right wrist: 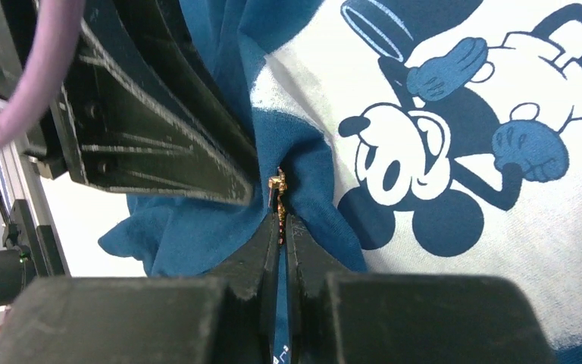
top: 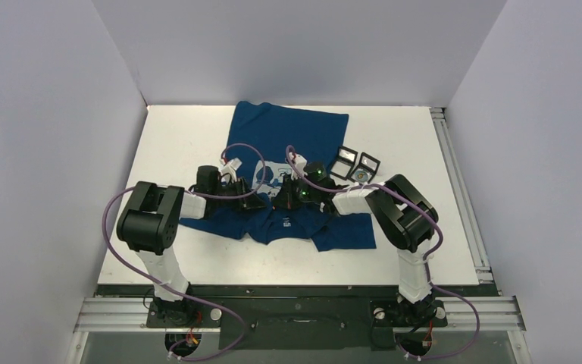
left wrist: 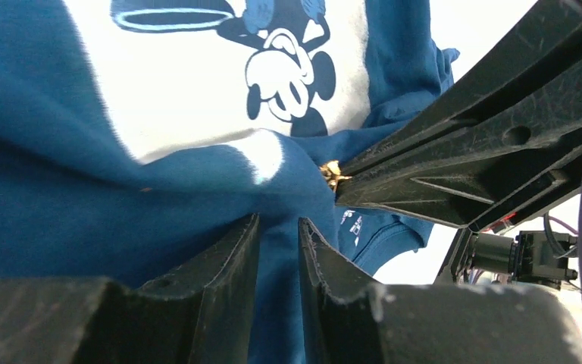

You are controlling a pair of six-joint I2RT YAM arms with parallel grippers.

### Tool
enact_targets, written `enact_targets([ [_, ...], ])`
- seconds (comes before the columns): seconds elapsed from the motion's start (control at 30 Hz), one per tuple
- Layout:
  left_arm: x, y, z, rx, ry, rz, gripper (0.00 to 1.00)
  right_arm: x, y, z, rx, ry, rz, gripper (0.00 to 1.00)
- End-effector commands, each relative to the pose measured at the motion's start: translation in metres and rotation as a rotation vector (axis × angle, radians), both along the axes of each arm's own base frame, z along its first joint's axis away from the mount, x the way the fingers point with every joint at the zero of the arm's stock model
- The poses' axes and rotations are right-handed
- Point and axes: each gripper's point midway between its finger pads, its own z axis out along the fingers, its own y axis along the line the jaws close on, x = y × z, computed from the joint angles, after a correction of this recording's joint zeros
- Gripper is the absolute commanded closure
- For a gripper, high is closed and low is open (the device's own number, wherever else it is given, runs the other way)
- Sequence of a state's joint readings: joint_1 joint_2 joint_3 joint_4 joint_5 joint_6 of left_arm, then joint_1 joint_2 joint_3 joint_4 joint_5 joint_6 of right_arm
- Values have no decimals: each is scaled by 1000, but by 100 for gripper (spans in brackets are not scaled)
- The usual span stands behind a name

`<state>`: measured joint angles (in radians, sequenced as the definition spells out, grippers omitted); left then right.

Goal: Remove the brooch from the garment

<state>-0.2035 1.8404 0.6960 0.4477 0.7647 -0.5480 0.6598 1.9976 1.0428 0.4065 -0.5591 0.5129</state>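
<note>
The shirt (top: pixel 288 129) lies mid-frame on the table (top: pixel 197 136); the left fingers (left wrist: pixel 231 254) are parted over a fold of it. The right fingers (right wrist: pixel 254 254) are clamped on the gold brooch (right wrist: pixel 276 184) at this fold, centre frame.

Things counted on the counter (top: pixel 182 136)
One blue shirt (top: pixel 288 129) and one small gold brooch (right wrist: pixel 276 184) are seen. Two robot arms are counted, a left arm (top: pixel 151 220) and a right arm (top: pixel 398 212). Two small dark squares (top: pixel 344 158) are counted too.
</note>
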Motion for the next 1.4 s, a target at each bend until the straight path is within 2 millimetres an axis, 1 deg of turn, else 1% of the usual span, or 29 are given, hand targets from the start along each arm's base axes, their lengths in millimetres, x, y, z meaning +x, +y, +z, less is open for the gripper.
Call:
enact_targets([
  [0.0,11,13,20,-36,-91,10,76,3,10,40,126,-128,35,100],
  [0.13,17,29,45,-68,-195,12,62,1,11,59,183,-191,43,100],
  [0.17,17,35,54,-77,-230,10,57,1,11,63,194,-198,41,100],
  [0.2,19,37,63,-79,-265,11,54,1,10,66,206,-207,39,100],
  [0.23,20,42,66,-74,-287,14,48,0,11,69,215,-214,38,100],
  [0.27,21,46,74,-70,-314,20,41,0,11,70,223,-219,33,100],
  [0.3,21,48,76,-62,-335,14,38,0,11,71,226,-223,31,100],
  [0.33,21,50,82,-58,-359,13,32,1,11,72,228,-227,23,100],
  [0.4,21,52,87,-34,-402,16,26,-1,12,74,241,-230,20,100],
  [0.47,22,55,91,-10,-443,20,24,-4,15,76,251,-226,28,100],
  [0.63,26,52,97,-10,-511,15,23,-10,20,85,297,-223,37,100],
  [0.83,17,34,82,1,-523,-33,27,-14,24,93,352,-200,42,100],
  [0.93,15,27,77,-19,-515,-41,28,-15,24,94,360,-195,46,100],
  [1.0,15,22,79,-34,-529,-47,28,-16,24,94,364,-194,48,100],
  [1.27,16,12,74,-43,-509,-57,36,-16,23,96,374,-190,48,100],
  [1.37,17,10,71,-48,-493,-58,42,-17,23,96,377,-190,48,100],
])
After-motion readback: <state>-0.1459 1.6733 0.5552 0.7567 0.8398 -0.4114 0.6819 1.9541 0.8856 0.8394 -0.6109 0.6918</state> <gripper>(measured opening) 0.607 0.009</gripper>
